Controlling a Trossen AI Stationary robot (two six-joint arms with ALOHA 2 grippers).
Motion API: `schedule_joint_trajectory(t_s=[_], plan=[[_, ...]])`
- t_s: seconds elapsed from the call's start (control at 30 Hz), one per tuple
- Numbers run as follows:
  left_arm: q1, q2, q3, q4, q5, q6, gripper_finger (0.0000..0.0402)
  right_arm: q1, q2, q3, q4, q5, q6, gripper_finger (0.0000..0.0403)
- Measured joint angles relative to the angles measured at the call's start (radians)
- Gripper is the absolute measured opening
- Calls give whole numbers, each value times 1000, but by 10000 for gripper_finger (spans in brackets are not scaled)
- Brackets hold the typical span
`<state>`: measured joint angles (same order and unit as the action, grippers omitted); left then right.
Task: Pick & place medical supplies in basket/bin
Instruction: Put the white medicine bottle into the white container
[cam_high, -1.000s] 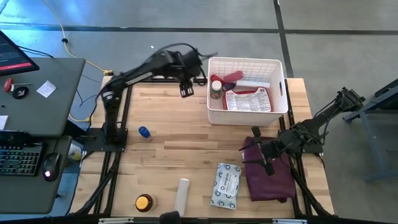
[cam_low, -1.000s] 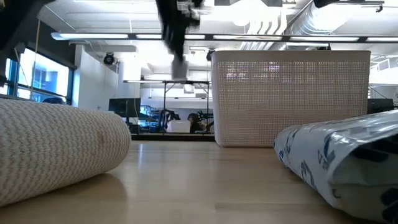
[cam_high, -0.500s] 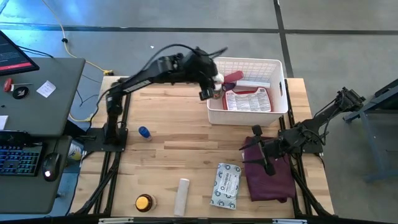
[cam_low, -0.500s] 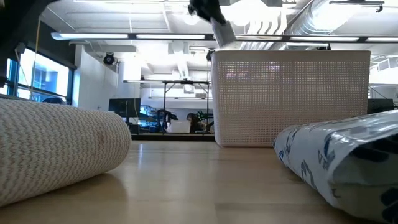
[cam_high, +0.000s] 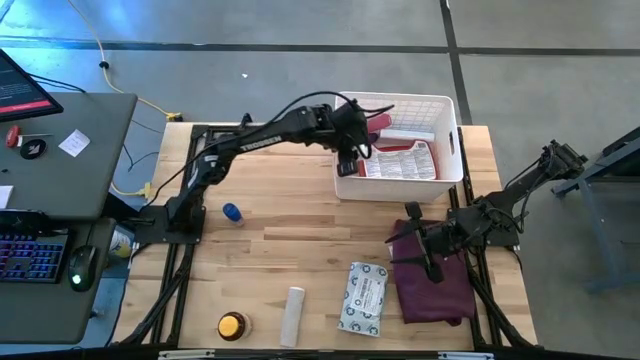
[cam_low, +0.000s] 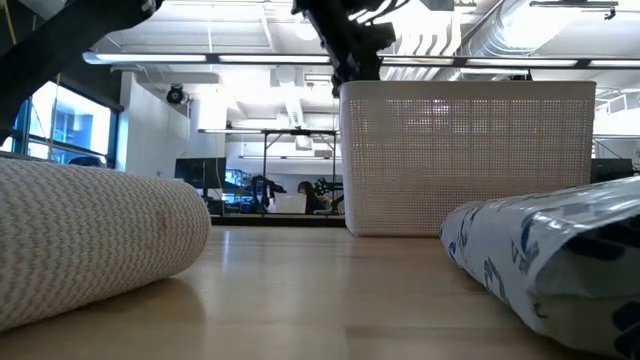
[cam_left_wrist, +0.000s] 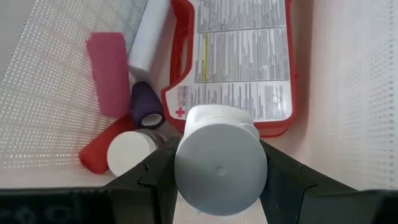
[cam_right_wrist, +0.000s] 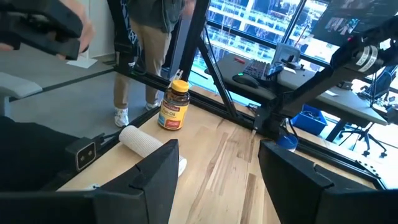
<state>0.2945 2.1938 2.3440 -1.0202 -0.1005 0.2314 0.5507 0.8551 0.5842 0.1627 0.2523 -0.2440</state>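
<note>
My left gripper (cam_high: 350, 160) hangs over the left end of the white lattice basket (cam_high: 448, 140), shut on a white bottle (cam_left_wrist: 221, 165). Below it in the basket lie the red first-aid case (cam_left_wrist: 242, 56), a pink tube (cam_left_wrist: 109, 71), a purple roll (cam_left_wrist: 146, 106) and a white-capped bottle (cam_left_wrist: 130, 152). On the table lie a blue item (cam_high: 232, 212), an orange-lidded tin (cam_high: 233, 326), a white roll (cam_high: 293, 315) and a grey-white packet (cam_high: 363, 297). My right gripper (cam_high: 430, 255) waits open above the maroon cloth (cam_high: 440, 290). My left gripper pinches the white bottle between its two fingers (cam_left_wrist: 155, 180), one on each side of the round body (cam_left_wrist: 186, 168). It comes from above, pointing down into the basket. The bottle is lifted clear, its round end facing the wrist camera, above the basket's contents.
The basket stands at the table's far right. The maroon cloth covers the right near corner. In the low view the white roll (cam_low: 90, 240) and the packet (cam_low: 540, 260) lie close to the near edge. Bare wood spans the table's middle (cam_high: 290, 230).
My left gripper has carried the white bottle toward the table's right, from beside the basket's left wall to above the basket's left end, and it has tipped to point down into the basket.
</note>
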Motion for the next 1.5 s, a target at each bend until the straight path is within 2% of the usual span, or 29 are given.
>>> schedule_joint_trajectory(t_s=[0.37, 0.53, 0.77, 0.97, 1.27, 1.5], plan=[[20, 1, 0, 43, -62, 11, 206, 0, 0, 0, 35, -1, -12, 211], [86, 1, 1, 90, -10, 26, 206, 0, 0, 0, 36, -1, 1, 211], [163, 1, 1, 123, 11, -1, 207, 0, 0, 0, 17, -1, 53, 211], [127, 32, 1, 169, 33, 28, 205, 0, 1, 0, 7, -1, 114, 211], [91, 111, 2, 64, 1, 80, 205, 1, 31, 0, -3, -19, 200, 211], [83, 124, 1, -25, 60, 96, 207, 2, 39, 0, -8, -23, 215, 211]])
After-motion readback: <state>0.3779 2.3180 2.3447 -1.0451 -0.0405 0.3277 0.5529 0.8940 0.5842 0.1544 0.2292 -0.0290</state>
